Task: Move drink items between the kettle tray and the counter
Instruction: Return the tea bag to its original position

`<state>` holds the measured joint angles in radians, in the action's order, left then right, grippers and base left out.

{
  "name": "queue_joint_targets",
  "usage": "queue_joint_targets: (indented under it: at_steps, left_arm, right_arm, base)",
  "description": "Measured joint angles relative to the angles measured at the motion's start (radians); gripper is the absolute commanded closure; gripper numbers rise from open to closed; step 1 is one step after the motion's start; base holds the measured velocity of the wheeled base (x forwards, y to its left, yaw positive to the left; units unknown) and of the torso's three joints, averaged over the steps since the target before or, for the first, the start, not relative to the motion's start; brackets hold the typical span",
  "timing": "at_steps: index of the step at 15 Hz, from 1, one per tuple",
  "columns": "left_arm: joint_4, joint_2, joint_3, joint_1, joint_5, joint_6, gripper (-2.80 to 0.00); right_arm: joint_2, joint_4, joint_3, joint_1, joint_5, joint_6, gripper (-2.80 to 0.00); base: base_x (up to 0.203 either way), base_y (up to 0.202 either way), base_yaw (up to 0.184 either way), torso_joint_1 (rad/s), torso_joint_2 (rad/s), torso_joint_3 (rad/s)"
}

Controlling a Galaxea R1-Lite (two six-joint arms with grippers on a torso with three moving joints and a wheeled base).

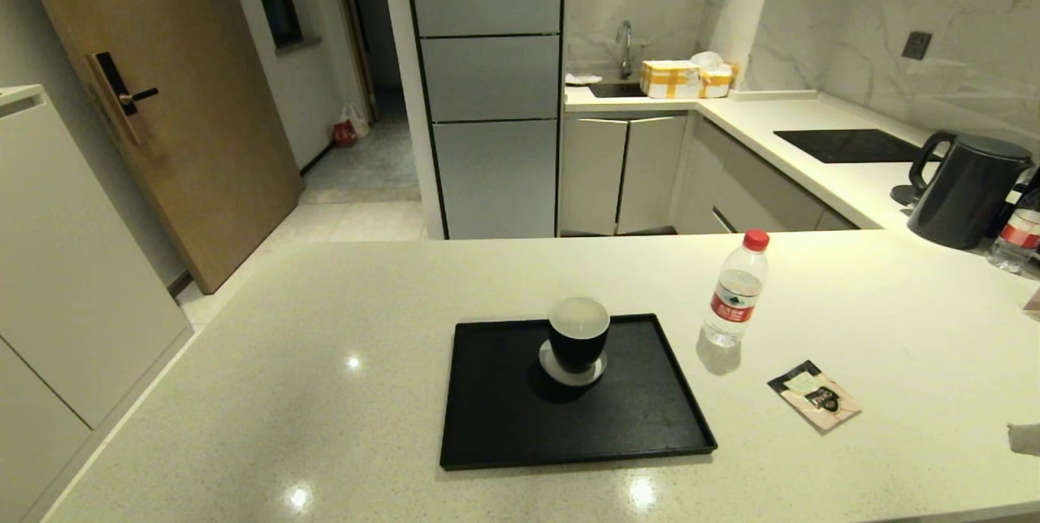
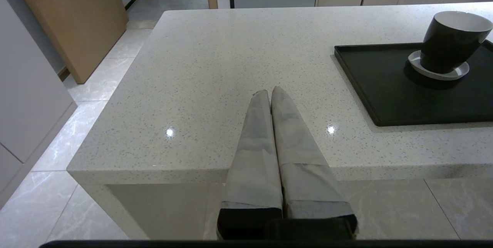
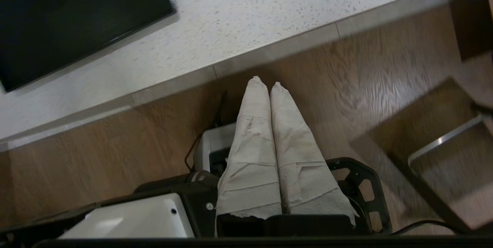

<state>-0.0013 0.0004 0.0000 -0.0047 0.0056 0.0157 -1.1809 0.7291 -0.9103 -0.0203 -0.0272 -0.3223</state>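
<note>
Head view shows the tabletop (image 1: 325,393), pale speckled stone, carrying the kettle tray (image 1: 520,425) near its centre. On that tray, toward 12 o'clock, a black cup (image 1: 578,334) stands upright on a round grey coaster (image 1: 552,367). Neither drink item lies on the tray. The water bottle (image 1: 735,289), red cap up, stands on the tabletop just beside the tray's far right corner, at about 2 o'clock from the tray centre. The tea sachet (image 1: 815,395) lies flat on the tabletop at 3 o'clock from the tray, apart from it and near the bottle. A dark kettle (image 1: 967,190) stands well apart at the far right, with a second bottle (image 1: 1017,235) just beside it.

Left gripper (image 2: 271,93) hovers over the near edge of the tabletop, at 8 o'clock from the tray; its jaws are clenched together on nothing. Right gripper (image 3: 265,84) hangs off the tabletop's near edge above the wooden floor (image 3: 96,155) and the robot base (image 3: 154,209); jaws likewise clenched, grasping nothing
</note>
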Motion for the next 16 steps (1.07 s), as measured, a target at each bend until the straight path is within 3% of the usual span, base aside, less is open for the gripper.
queue_joint_targets:
  at_steps: [3,4,9,16]
  left_arm:
    - [0.0,0.0,0.0,0.0,0.0,0.0,0.0]
    - [0.0,0.0,0.0,0.0,0.0,0.0,0.0]
    - [0.0,0.0,0.0,0.0,0.0,-0.001,0.0]
    - [0.0,0.0,0.0,0.0,0.0,0.0,0.0]
  right_arm:
    - [-0.188,-0.098,-0.011,-0.023,0.001,0.022,0.0]
    - [-0.253,-0.146,-0.013,-0.031,0.001,0.031,-2.8]
    - [-0.555,-0.388,-0.045,-0.059,0.002,0.033,-2.8]
    - [-0.843,-0.449,-0.175,-0.123,0.02,0.002,-2.8]
  base:
    - [0.0,0.0,0.0,0.0,0.0,0.0]
    - [0.0,0.0,0.0,0.0,0.0,0.0]
    - [0.0,0.0,0.0,0.0,0.0,0.0]
    - [0.0,0.0,0.0,0.0,0.0,0.0]
